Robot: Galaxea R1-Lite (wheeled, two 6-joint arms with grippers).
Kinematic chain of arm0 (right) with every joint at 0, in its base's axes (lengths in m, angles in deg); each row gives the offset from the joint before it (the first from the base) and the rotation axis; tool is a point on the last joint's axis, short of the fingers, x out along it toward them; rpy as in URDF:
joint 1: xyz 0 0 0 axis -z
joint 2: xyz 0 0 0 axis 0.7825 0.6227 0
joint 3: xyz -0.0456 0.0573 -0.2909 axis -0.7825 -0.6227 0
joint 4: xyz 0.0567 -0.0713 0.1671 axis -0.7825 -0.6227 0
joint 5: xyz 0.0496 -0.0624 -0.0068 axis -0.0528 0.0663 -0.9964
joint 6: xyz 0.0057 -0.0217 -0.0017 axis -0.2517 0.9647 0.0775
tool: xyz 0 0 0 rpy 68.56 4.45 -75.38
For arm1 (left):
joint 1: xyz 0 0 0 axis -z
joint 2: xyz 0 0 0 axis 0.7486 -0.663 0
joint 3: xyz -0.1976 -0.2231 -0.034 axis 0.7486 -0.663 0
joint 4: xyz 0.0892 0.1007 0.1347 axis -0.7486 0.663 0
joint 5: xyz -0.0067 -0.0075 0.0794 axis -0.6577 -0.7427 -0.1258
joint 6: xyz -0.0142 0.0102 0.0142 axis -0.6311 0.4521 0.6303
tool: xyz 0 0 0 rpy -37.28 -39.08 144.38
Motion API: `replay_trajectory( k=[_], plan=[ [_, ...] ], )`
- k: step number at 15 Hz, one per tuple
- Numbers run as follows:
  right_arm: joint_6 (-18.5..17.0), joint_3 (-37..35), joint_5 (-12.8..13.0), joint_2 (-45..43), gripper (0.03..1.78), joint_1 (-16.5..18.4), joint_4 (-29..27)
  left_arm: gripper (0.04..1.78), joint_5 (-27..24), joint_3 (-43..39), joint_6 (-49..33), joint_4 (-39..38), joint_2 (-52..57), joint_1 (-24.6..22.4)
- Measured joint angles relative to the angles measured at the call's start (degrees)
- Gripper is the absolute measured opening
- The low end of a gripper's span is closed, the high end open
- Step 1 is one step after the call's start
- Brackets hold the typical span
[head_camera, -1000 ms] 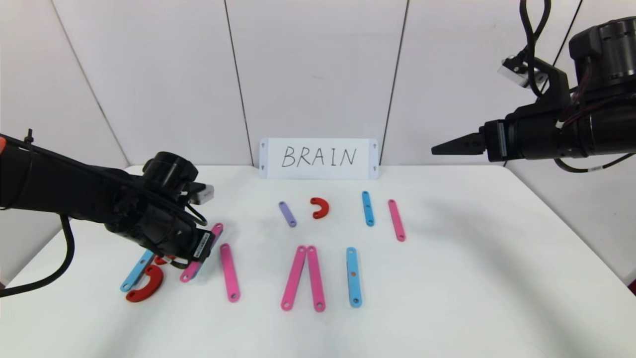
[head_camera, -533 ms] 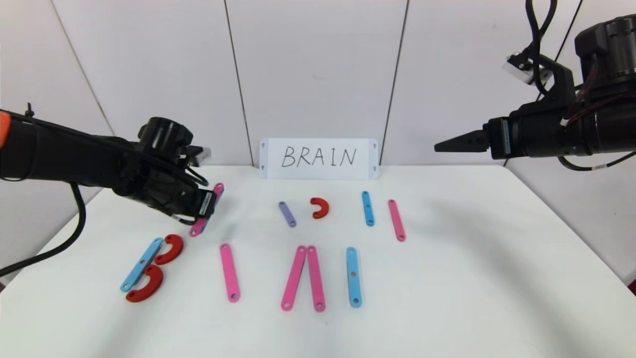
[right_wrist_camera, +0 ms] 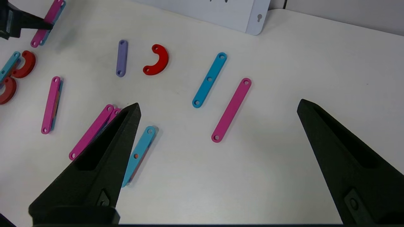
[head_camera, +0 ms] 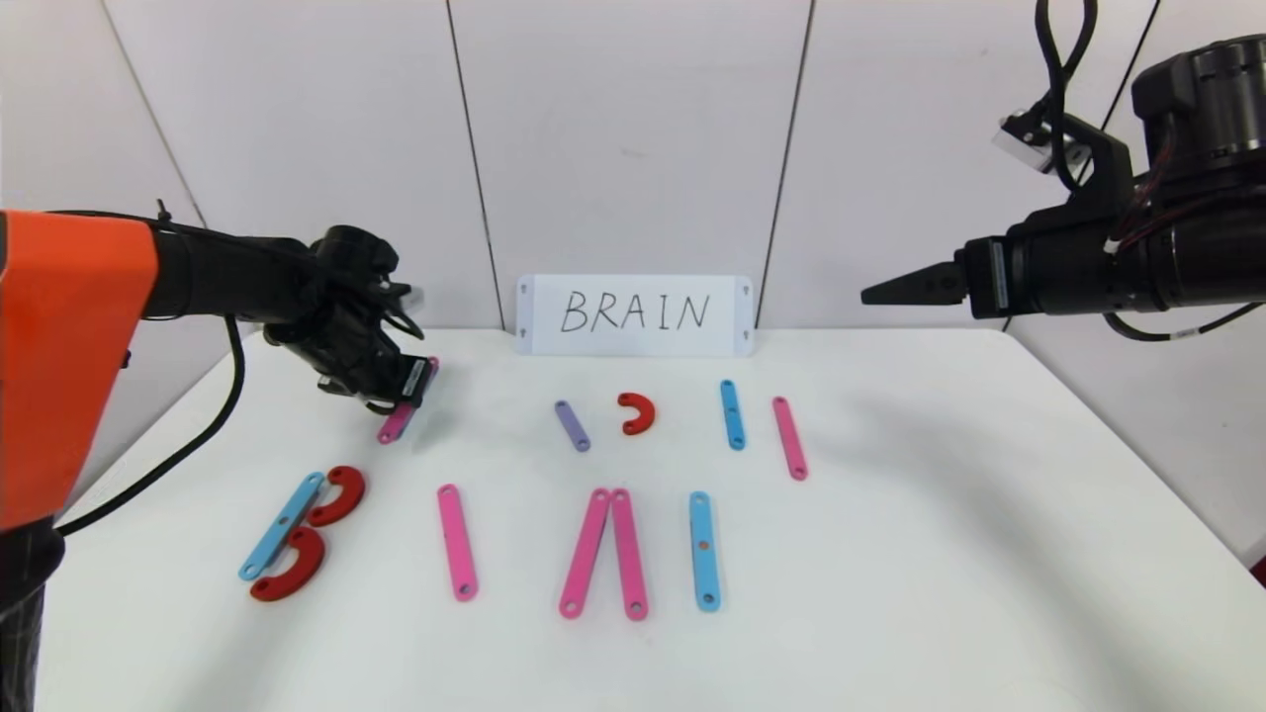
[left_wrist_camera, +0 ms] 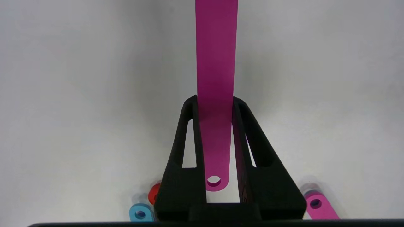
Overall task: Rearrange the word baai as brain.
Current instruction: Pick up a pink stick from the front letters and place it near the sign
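While the right gripper (head_camera: 875, 293) is kept high at the table's far right with its fingers wide apart, a flat pink plastic strip (left_wrist_camera: 216, 78) is clamped between the fingers of the left gripper (left_wrist_camera: 215, 104), near the table's far left, behind the blue-and-red letter B (head_camera: 297, 534).

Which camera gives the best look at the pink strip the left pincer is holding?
The left wrist view: the pink strip fills it, clamped in the left pincer. The head view shows it small and partly hidden; the right wrist view shows it far off.
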Motion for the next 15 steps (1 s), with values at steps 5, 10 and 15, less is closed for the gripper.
replay_trajectory(
  k=[5,10,15],
  plan=[
    [0.0,-0.1,0.0,0.3,1.73,-0.2,-0.1,0.3,0.1,4.9,2.2,4.7,-3.6,-0.2],
    [0.1,-0.2,0.0,0.3,1.74,-0.6,-0.3,0.3,-0.2,7.6,6.0,4.7,-5.3,-1.0],
    [0.3,-0.4,0.0,0.3,1.74,-1.1,-0.5,0.3,-0.9,8.3,10.3,4.1,-6.2,-1.4]
  ],
)
